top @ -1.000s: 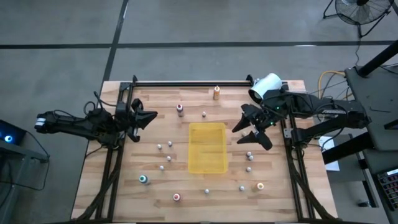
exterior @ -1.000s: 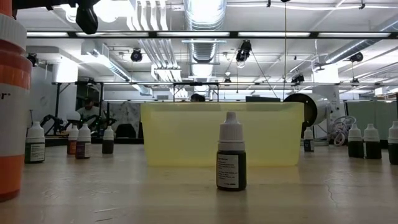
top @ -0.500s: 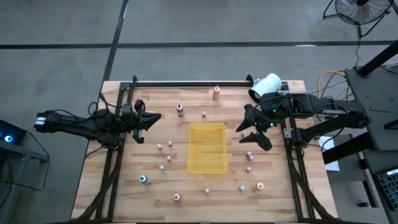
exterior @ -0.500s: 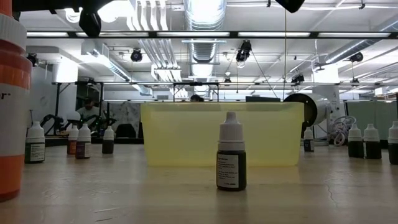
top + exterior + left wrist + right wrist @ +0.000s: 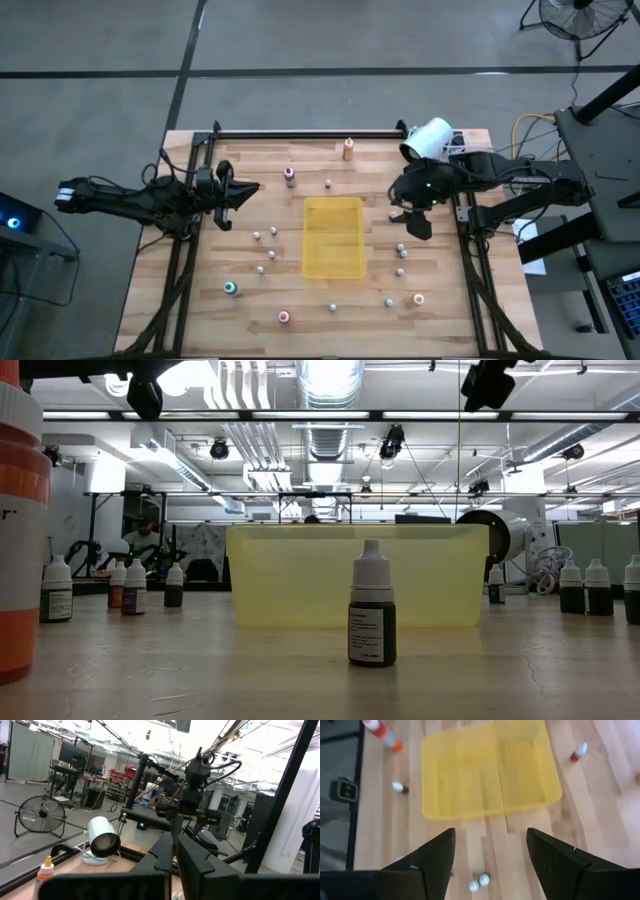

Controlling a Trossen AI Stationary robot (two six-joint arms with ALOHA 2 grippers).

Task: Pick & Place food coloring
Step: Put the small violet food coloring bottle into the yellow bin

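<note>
The food coloring bottles stand upright and scattered on the wooden table around a yellow tray (image 5: 334, 237): an orange-topped one (image 5: 348, 149) at the far edge, a maroon one (image 5: 290, 176), a teal one (image 5: 231, 288), a pink one (image 5: 285, 317) and several small whitish ones (image 5: 401, 250). My right gripper (image 5: 408, 215) hangs open above the table right of the tray, tipped down. Its fingers (image 5: 435, 857) stand apart above two small bottles (image 5: 479, 882), well clear of them. My left gripper (image 5: 248, 189) is shut and raised, left of the tray, holding nothing.
A white cylinder device (image 5: 428, 137) lies at the far right corner. Black frame rails (image 5: 300, 132) run along the table's far, left and right sides. In the low view one small bottle (image 5: 372, 605) stands in front of the tray (image 5: 300, 575), and a big orange bottle (image 5: 18, 530) stands close at the left.
My right gripper has tipped from near level to pointing steeply down and has sunk a little, coming into the top of the low view. Its fingers stay apart. No bottle has moved.
</note>
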